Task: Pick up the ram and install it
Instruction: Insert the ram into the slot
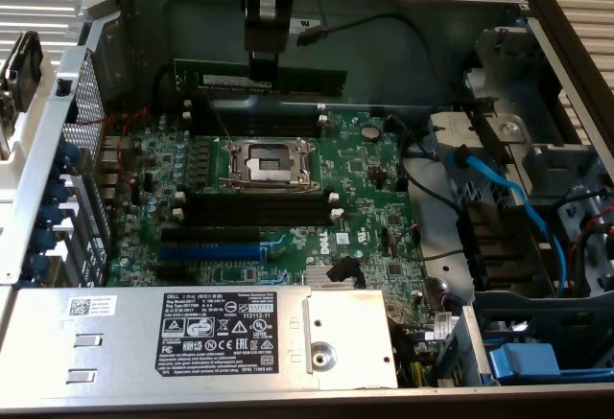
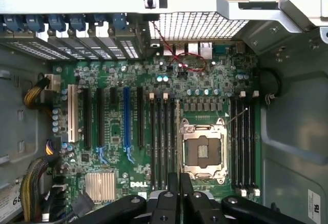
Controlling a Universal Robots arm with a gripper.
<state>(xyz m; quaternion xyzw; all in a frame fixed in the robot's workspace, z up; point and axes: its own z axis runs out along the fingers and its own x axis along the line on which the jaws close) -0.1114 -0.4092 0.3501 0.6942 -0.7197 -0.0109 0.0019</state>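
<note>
The ram (image 1: 307, 81) is a long dark-green stick held level above the far side of the motherboard (image 1: 374, 189), inside the open computer case. My gripper (image 1: 264, 62) comes down from above and is shut on its middle. In the wrist view the ram (image 2: 178, 131) shows edge-on as a thin line running out from between the black fingertips (image 2: 170, 185). It hangs over the strip between the CPU socket (image 2: 204, 152) and a bank of long black slots (image 2: 161, 142). Another bank of black slots (image 2: 243, 142) lies on the socket's other side.
The open CPU socket (image 1: 267, 162) sits mid-board with black slots (image 1: 254, 210) in front of it. A blue slot (image 1: 209, 251) lies nearer the power supply (image 1: 192, 333). Blue cables (image 1: 508, 198) and drive bays crowd the exterior view's right. Case walls surround the board.
</note>
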